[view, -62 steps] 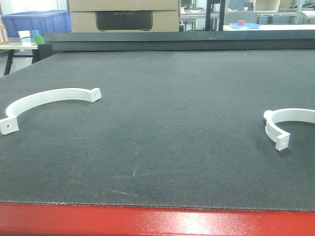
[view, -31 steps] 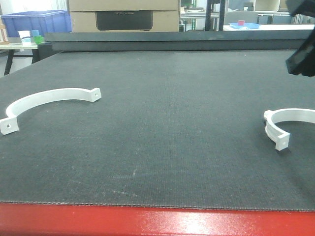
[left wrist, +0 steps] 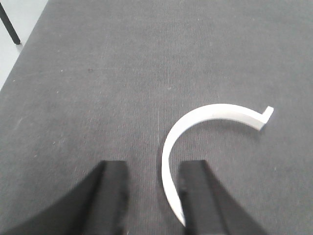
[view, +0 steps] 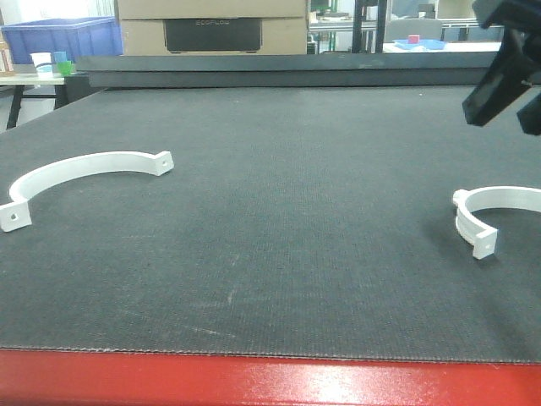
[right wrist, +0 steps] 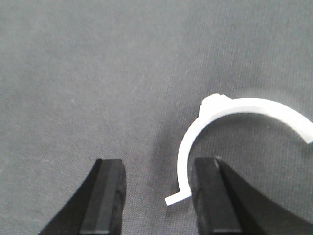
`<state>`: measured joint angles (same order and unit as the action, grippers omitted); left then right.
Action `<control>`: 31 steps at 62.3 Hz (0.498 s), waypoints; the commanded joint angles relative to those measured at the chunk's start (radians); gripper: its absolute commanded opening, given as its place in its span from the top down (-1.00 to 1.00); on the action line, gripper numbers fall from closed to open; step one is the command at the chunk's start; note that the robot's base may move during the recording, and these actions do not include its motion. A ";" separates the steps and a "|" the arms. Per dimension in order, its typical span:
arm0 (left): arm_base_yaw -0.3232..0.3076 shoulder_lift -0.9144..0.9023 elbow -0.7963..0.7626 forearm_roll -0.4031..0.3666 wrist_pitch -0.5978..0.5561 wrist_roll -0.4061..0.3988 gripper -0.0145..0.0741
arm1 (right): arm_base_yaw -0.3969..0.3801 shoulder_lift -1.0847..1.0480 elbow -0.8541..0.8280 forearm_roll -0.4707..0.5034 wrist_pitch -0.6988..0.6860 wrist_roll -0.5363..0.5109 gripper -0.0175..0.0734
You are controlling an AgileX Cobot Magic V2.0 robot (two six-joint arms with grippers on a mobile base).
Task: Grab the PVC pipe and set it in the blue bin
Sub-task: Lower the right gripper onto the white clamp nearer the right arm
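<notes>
PVC pipe [right wrist: 249,105] just beside right jaws

Ahead of me the worktop [view: 279,211] was dark grey and textured, with a red front edge [view: 254,381]. Behind it stood a beige box [view: 211,10] with a dark panel [view: 213,35]. Far left, a white cup [view: 42,63] sat beside a green item [view: 67,68]. Far right, a blue tray [view: 420,44] held a red block [view: 413,39].

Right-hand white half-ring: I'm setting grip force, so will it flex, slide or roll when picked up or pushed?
Probably stiff: the half-ring looks like moulded plastic holding its arc. Likely light, being a narrow open band. It lies flat on the textured mat, so it should slide or pivot rather than roll.
</notes>
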<state>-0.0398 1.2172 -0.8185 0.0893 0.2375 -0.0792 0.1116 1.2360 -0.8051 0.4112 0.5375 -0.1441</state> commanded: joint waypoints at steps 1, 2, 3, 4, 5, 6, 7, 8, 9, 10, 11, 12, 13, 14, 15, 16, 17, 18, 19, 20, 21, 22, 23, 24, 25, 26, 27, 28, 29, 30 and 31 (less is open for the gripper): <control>-0.001 0.025 -0.046 -0.009 -0.017 -0.007 0.12 | 0.003 0.021 -0.005 -0.009 -0.002 -0.006 0.12; -0.001 0.030 -0.054 -0.009 -0.017 -0.007 0.12 | 0.003 0.026 -0.005 -0.009 -0.002 -0.006 0.12; -0.001 0.035 -0.061 -0.009 -0.017 -0.007 0.12 | 0.003 0.032 -0.005 -0.009 -0.002 -0.006 0.12; -0.001 0.040 -0.068 -0.009 -0.017 -0.007 0.12 | 0.003 0.037 -0.005 -0.009 -0.002 -0.006 0.12; -0.001 0.048 -0.079 -0.009 -0.015 -0.007 0.12 | 0.003 0.042 -0.005 -0.009 0.000 -0.006 0.12; -0.001 0.056 -0.090 -0.009 -0.015 -0.007 0.12 | 0.003 0.049 -0.005 -0.009 0.000 -0.006 0.12; -0.001 0.061 -0.097 -0.009 -0.012 -0.007 0.12 | 0.003 0.056 -0.005 -0.009 0.000 -0.006 0.12; -0.001 0.069 -0.107 -0.009 -0.010 -0.007 0.12 | 0.003 0.061 -0.005 -0.009 0.000 -0.006 0.12; -0.001 0.074 -0.113 -0.009 -0.008 -0.007 0.12 | 0.003 0.068 -0.005 -0.009 0.000 -0.006 0.12; -0.001 0.079 -0.119 -0.009 -0.006 -0.007 0.12 | 0.003 0.072 -0.005 -0.009 0.000 -0.006 0.12; -0.001 0.087 -0.126 -0.009 -0.002 -0.007 0.12 | 0.003 0.077 -0.005 -0.009 0.000 -0.006 0.12; -0.001 0.093 -0.131 -0.009 0.001 -0.007 0.12 | 0.003 0.083 -0.005 -0.009 0.003 -0.006 0.12; -0.001 0.100 -0.138 -0.009 0.007 -0.007 0.12 | 0.003 0.087 -0.005 -0.009 0.005 -0.006 0.12; -0.001 0.107 -0.144 -0.009 0.015 -0.007 0.12 | 0.003 0.092 -0.005 -0.009 0.005 -0.006 0.12; -0.001 0.115 -0.148 -0.009 0.019 -0.007 0.12 | 0.003 0.094 -0.005 -0.009 0.007 -0.006 0.12; -0.001 0.120 -0.152 -0.009 0.023 -0.007 0.12 | 0.003 0.094 -0.005 -0.009 0.007 -0.006 0.12; -0.001 0.126 -0.154 -0.009 0.028 -0.007 0.12 | 0.003 0.101 -0.005 -0.009 0.007 -0.006 0.12; -0.001 0.133 -0.159 -0.009 0.032 -0.007 0.12 | 0.003 0.108 -0.005 -0.009 0.007 -0.006 0.12; -0.001 0.140 -0.162 -0.009 0.035 -0.007 0.12 | 0.003 0.110 -0.005 -0.009 0.007 -0.006 0.12; -0.001 0.144 -0.164 -0.009 0.035 -0.007 0.12 | 0.003 0.110 -0.005 -0.009 0.007 -0.006 0.12; -0.001 0.147 -0.165 -0.009 0.035 -0.007 0.12 | 0.003 0.116 -0.005 -0.009 0.007 -0.006 0.12; -0.001 0.150 -0.165 -0.009 0.035 -0.007 0.12 | 0.003 0.119 -0.005 -0.009 0.004 -0.006 0.12; -0.001 0.153 -0.166 -0.009 0.035 -0.007 0.12 | 0.003 0.125 -0.005 -0.009 0.004 -0.006 0.12; -0.001 0.156 -0.166 -0.009 0.035 -0.007 0.12 | 0.003 0.126 -0.005 -0.009 0.004 -0.006 0.12; -0.001 0.159 -0.168 -0.009 0.035 -0.007 0.12 | 0.003 0.131 -0.005 -0.009 0.004 -0.006 0.12; -0.001 0.162 -0.168 -0.009 0.035 -0.007 0.12 | 0.003 0.133 -0.005 -0.009 0.004 -0.006 0.12; -0.001 0.163 -0.170 -0.009 0.035 -0.007 0.12 | 0.003 0.138 -0.005 -0.009 0.004 -0.006 0.12; -0.001 0.167 -0.170 -0.009 0.035 -0.007 0.12 | 0.003 0.139 -0.005 -0.009 0.004 -0.006 0.12; -0.001 0.169 -0.170 -0.009 0.035 -0.007 0.12 | 0.003 0.141 -0.005 -0.009 0.004 -0.006 0.12; -0.001 0.171 -0.170 -0.009 0.034 -0.007 0.12 | 0.003 0.144 -0.005 -0.009 0.004 -0.006 0.12; -0.001 0.173 -0.170 -0.009 0.033 -0.007 0.12 | 0.003 0.146 -0.005 -0.009 0.004 -0.006 0.12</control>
<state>-0.0398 1.3817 -0.9775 0.0855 0.2768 -0.0792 0.1116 1.3712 -0.8057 0.4091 0.5493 -0.1441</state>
